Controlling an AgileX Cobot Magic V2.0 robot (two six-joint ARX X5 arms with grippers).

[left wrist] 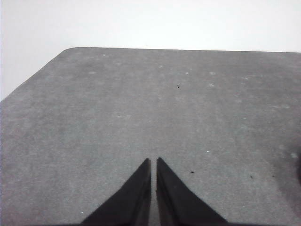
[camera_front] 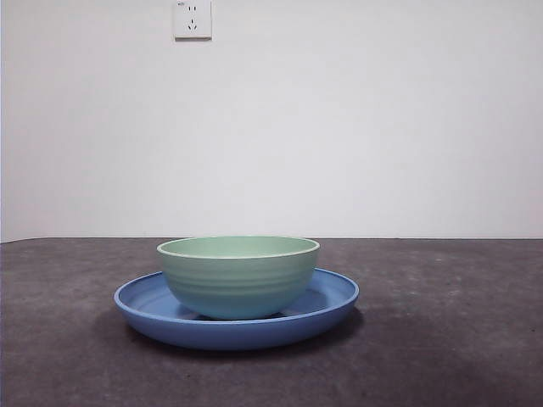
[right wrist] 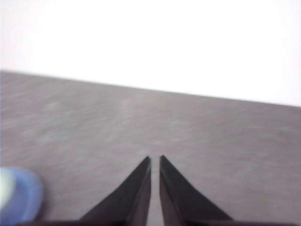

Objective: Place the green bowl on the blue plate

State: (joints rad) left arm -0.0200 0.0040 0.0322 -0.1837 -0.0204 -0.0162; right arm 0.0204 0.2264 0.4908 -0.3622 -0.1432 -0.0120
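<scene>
The pale mint-green ridged bowl [camera_front: 238,275] stands upright inside the wide glossy blue plate [camera_front: 335,297] on the dark table, in the middle of the front view. No arm shows in the front view. My left gripper [left wrist: 154,161] is shut and empty over bare table, with neither dish in its view. My right gripper [right wrist: 154,158] is shut and empty; a blurred edge of the blue plate [right wrist: 21,195] shows at the side of its view, apart from the jaws.
The dark grey table [camera_front: 441,339] runs to a white wall with a socket [camera_front: 193,19] high up. The left wrist view shows the table's rounded far corner [left wrist: 70,51].
</scene>
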